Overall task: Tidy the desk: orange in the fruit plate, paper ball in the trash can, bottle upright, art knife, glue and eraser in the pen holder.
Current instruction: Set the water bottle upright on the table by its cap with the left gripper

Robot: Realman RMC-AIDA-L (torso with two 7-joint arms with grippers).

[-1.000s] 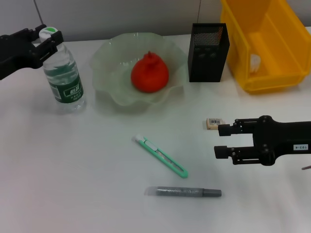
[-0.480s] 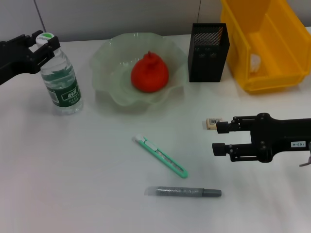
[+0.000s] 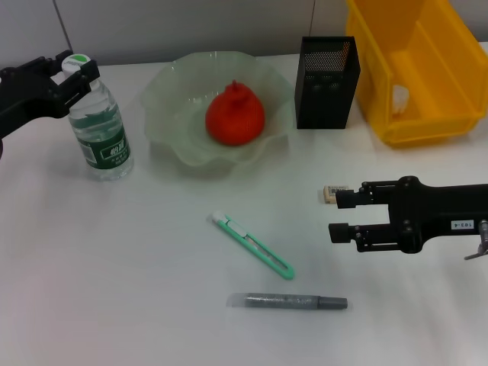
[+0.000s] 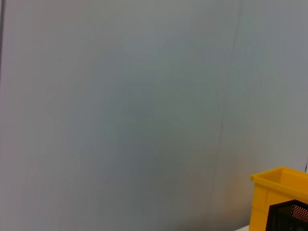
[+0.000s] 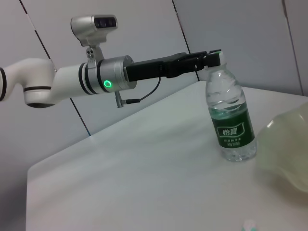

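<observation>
The bottle stands upright on the table at the far left, and my left gripper is shut on its cap; the right wrist view shows the bottle and that gripper too. The orange sits in the fruit plate. My right gripper hovers open at the right, its far finger close beside the eraser. The art knife and the glue lie on the table in front. The pen holder stands beside the trash can, which holds a white crumpled shape.
The fruit plate's rim lies close to the bottle. In the left wrist view only a grey wall, a corner of the trash can and the pen holder's top show. The table's rear edge meets the wall behind the containers.
The bottle has come down slightly with my left gripper, shifting a little left then back. My right gripper has crept leftward beside the eraser.
</observation>
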